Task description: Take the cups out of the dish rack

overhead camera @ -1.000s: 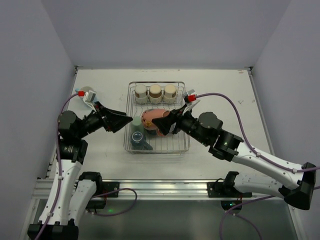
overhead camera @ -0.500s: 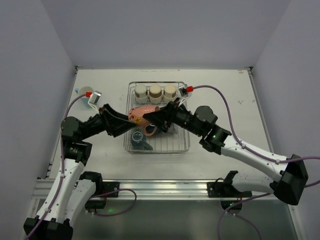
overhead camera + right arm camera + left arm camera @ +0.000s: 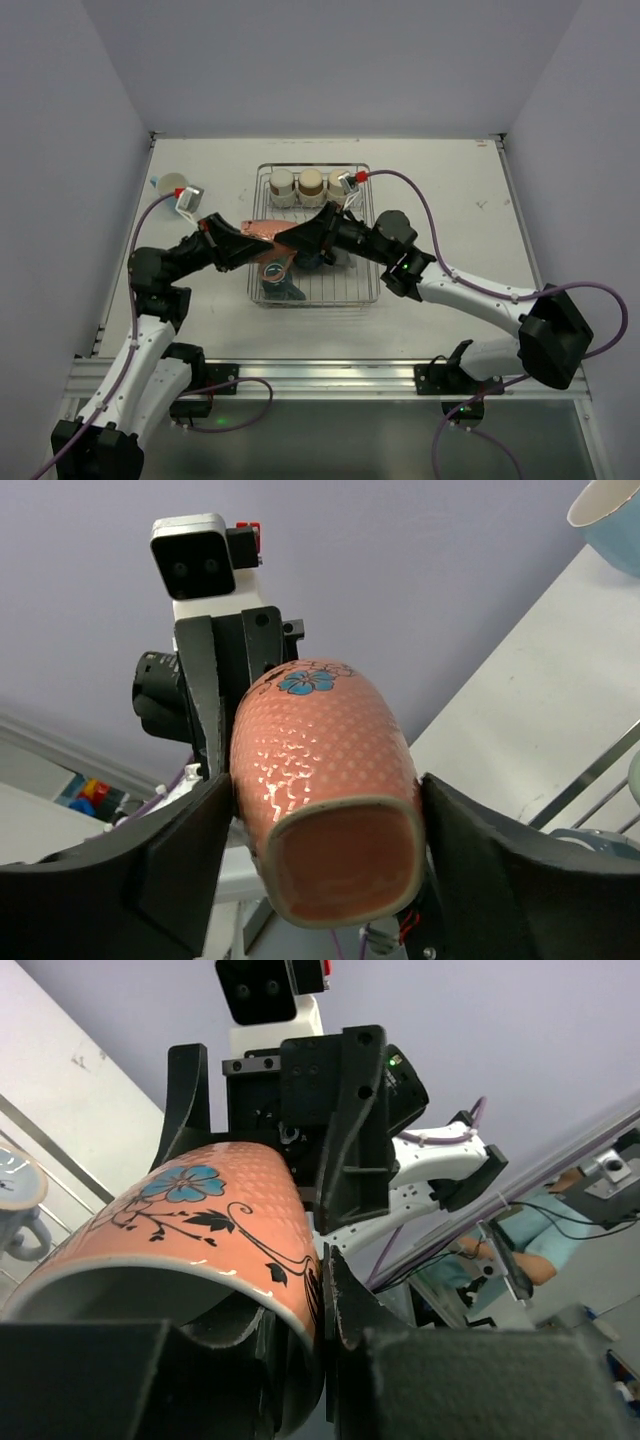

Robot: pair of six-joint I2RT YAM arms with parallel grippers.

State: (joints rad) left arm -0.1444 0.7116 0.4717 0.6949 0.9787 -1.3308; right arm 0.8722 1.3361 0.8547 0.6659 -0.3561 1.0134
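Note:
A salmon pink cup [image 3: 262, 229] with a blue flower and black vine print hangs sideways above the left part of the dish rack [image 3: 366, 291], between both grippers. My left gripper [image 3: 258, 243] is shut on its rim wall [image 3: 200, 1230], one finger inside the mouth and one outside. My right gripper [image 3: 287, 238] is open, its fingers flanking the cup's base [image 3: 330, 860] closely on both sides. Three cream cups [image 3: 311, 184] stand along the rack's back. A dark cup [image 3: 272, 276] sits at the rack's front left.
A light blue cup [image 3: 172, 184] stands on the table at the far left, outside the rack. The right arm crosses over the rack's middle. White table surface lies to the rack's right and behind it.
The right arm carried the pink cup leftward to meet the left gripper. The left gripper closed on its rim, and the right gripper's fingers spread wider.

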